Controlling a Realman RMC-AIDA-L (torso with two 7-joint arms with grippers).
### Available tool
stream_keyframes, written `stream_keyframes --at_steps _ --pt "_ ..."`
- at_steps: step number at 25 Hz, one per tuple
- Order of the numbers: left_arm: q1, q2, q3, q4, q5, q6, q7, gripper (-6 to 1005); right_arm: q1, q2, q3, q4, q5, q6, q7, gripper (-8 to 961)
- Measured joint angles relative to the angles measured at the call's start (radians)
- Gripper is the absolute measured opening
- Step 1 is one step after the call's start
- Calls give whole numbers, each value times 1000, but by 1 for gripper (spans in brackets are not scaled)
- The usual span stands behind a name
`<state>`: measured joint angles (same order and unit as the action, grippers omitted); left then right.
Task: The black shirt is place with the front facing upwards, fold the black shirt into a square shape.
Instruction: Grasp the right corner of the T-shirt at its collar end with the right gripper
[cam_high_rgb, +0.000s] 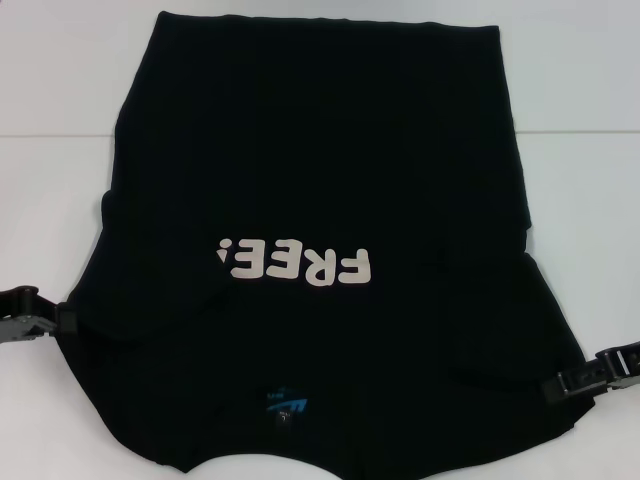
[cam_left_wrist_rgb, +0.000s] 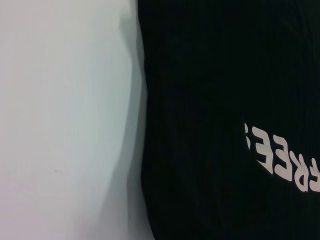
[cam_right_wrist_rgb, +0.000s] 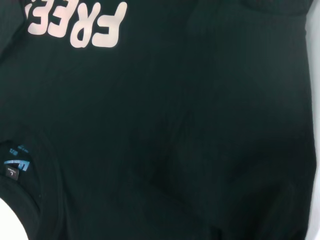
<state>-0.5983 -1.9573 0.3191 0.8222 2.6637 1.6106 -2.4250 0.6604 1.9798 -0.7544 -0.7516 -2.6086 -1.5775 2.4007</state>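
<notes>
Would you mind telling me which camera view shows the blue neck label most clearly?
The right wrist view: the blue neck label sits inside the collar, close enough to show its printing. The head view shows it only as a small blue patch below the lettering. The left wrist view misses it entirely.

My left gripper (cam_high_rgb: 62, 322) sits low at the left edge of the table and my right gripper (cam_high_rgb: 563, 385) low at the right edge, both arms reaching inward toward each other from opposite sides.
</notes>
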Motion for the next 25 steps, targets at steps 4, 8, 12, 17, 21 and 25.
stream_keyframes --at_steps 4,8,12,17,21,25 --pt "-1 1 0 0 -1 0 -2 25 8 5 -4 0 -1 3 -3 775" --pt "-3 2 0 0 -2 -3 -2 26 22 16 -5 1 0 2 -11 772" --pt "-4 2 0 0 -2 -5 -3 26 39 25 -6 10 -1 1 -13 769" --pt "-6 2 0 0 -3 -6 -5 25 64 28 -18 43 -1 4 -19 765" --pt "-6 2 0 0 -11 -7 -6 26 73 30 -21 50 -1 4 -23 762" --pt "-6 3 0 0 -16 -8 -6 26 74 30 -21 50 2 8 -24 760"
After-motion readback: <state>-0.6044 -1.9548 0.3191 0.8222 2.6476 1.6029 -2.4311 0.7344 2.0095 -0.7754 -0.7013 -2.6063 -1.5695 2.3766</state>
